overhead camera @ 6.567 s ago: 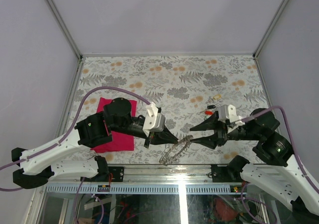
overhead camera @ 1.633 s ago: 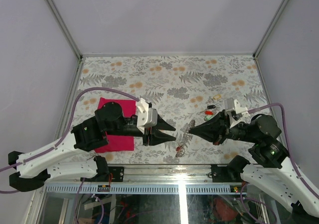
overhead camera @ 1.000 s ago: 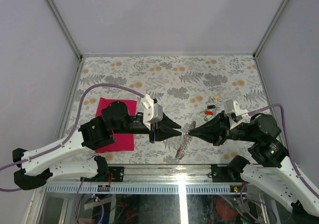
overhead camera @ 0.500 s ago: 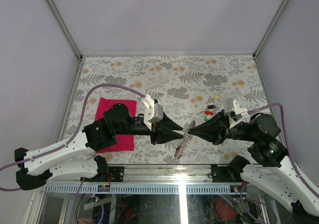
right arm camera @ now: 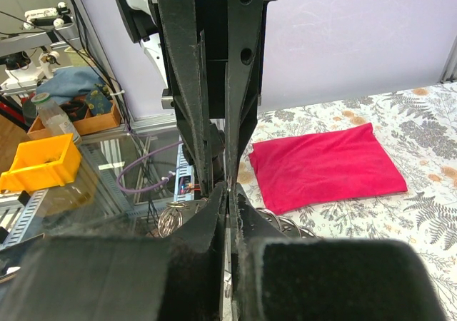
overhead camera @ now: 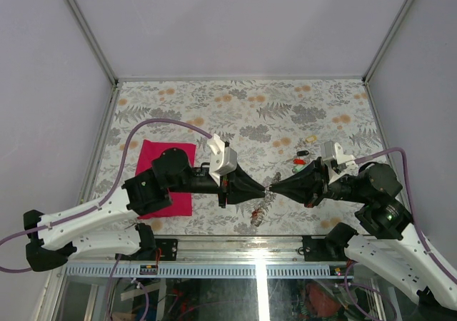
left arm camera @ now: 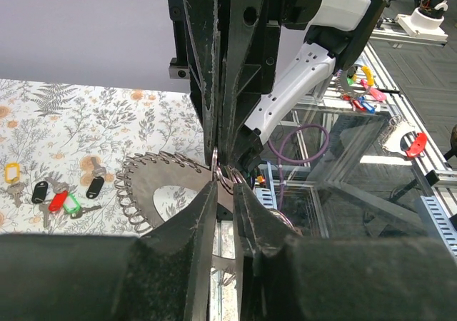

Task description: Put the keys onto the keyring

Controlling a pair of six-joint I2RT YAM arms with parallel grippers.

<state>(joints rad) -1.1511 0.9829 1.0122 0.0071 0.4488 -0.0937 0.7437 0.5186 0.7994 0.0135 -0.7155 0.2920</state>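
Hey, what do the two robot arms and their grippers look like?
Both arms have white shells with black joints. The left arm and right arm each carry a purple cable. The left gripper and right gripper have black tapering fingers behind a white wrist block.

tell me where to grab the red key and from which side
Take the red key by its plastic head, coming straight down: it lies flat on the table and the head is its bulkiest part. The green-headed key sits close beside it, so pinching the head end to end is probably safer.
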